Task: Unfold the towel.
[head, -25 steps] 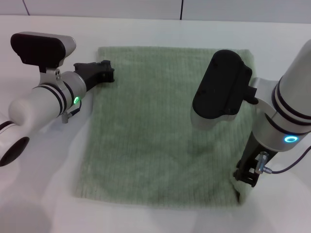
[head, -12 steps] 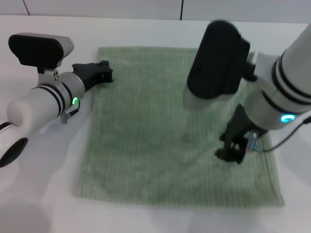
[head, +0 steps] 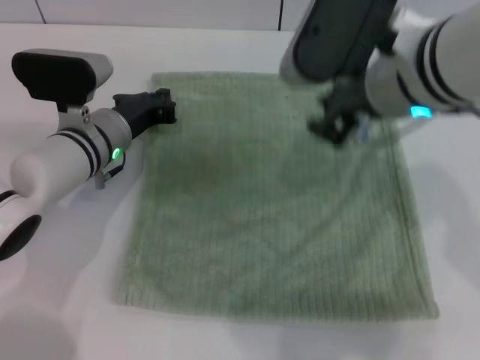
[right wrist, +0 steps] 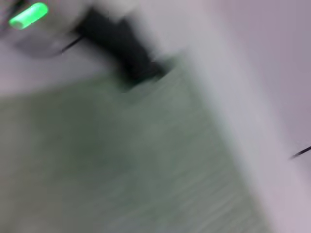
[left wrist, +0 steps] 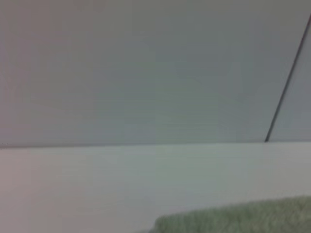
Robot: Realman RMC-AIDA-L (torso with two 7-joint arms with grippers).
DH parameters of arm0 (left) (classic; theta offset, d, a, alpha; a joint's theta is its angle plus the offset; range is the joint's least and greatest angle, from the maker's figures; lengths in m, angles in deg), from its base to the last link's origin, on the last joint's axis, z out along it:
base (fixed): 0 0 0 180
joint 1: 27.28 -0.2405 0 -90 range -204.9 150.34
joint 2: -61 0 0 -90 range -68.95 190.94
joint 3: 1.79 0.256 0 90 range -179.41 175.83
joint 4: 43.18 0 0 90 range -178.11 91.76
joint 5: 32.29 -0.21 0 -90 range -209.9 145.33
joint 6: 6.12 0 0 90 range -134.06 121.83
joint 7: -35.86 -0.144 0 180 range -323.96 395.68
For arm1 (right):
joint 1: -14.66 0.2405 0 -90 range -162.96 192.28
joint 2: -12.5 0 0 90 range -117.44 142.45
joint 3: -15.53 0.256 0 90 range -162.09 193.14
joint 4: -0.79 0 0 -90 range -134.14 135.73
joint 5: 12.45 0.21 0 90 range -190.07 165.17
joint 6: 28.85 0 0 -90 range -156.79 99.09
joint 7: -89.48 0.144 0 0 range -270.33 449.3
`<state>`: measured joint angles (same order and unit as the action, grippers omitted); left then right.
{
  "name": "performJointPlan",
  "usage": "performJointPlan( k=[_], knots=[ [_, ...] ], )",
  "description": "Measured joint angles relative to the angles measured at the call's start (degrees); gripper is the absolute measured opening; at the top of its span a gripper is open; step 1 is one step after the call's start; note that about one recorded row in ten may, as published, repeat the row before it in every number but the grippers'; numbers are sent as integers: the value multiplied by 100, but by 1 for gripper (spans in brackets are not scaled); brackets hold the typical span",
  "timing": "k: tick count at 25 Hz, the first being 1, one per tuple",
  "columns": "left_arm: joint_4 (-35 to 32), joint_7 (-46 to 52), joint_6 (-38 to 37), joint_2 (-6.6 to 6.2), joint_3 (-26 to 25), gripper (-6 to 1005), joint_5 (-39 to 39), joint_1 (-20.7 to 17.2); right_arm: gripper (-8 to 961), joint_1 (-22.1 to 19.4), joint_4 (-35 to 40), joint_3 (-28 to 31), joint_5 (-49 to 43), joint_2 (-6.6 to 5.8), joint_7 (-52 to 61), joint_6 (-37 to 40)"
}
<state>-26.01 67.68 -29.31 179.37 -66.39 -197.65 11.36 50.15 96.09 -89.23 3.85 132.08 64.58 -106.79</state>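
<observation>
Head view: right gripper (head: 339,129) has lifted away; towel (head: 270,210) now flat.

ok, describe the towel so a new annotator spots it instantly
Start at the white table that fills the head view. The towel lies spread flat across its middle, between the left gripper at its far left corner and the right gripper above its far right part. It is the only cloth there: pale sage green, ribbed, roughly square, far wider than either gripper.
</observation>
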Motion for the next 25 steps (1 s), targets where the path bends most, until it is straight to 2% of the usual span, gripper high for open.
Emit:
performJointPlan(
  k=[1,2,3,6,7,8,12,15,17,18,21,22,23,24,25],
  knots=[
    [12,0,-152,-3,-1,23,1,-43,302,-104,-33,11,-100,1,0,441],
    [36,0,-377,-4,0,24,1,-113,302,-282,-124,36,-149,2,1,1246],
    [80,0,-653,-10,-1,24,2,-208,303,-282,-124,36,-149,2,1,1246],
    [180,-25,-1704,-23,-73,26,4,-558,306,-620,-299,50,-148,4,7,2642],
    [186,-118,-2390,-25,-203,26,5,-766,306,-909,-457,8,-148,4,7,3745],
    [186,-118,-2390,-25,-203,27,5,-766,307,-909,-457,8,-148,4,7,3745],
    [193,-585,-3685,-9,-528,29,21,-1226,311,-1371,-1006,-231,-110,10,19,5947],
    [167,-683,-4390,-25,-637,30,27,-1425,313,-1517,-1592,-566,-79,11,54,7406],
    [139,-654,-4622,-41,-704,31,26,-1485,315,-1510,-2037,-730,-72,8,235,8252],
    [134,-638,-4695,-47,-737,32,22,-1513,316,-1510,-2037,-730,-72,8,235,8252],
    [132,-639,-4795,-54,-870,33,8,-1584,318,-1508,-2436,-747,-66,7,677,8986],
    [131,-650,-4801,-54,-911,111,8,-1593,389,-1542,-2784,-758,-65,7,838,9698],
    [126,-673,-4796,-54,-964,189,8,-1599,459,-1542,-2784,-758,-65,7,838,9698],
    [122,-687,-4789,-52,-1005,267,7,-1599,530,-1557,-3010,-780,-65,9,857,10149],
    [122,-687,-4789,-52,-1005,267,7,-1599,530,-1570,-3266,-810,-65,11,862,10567]
  ],
)
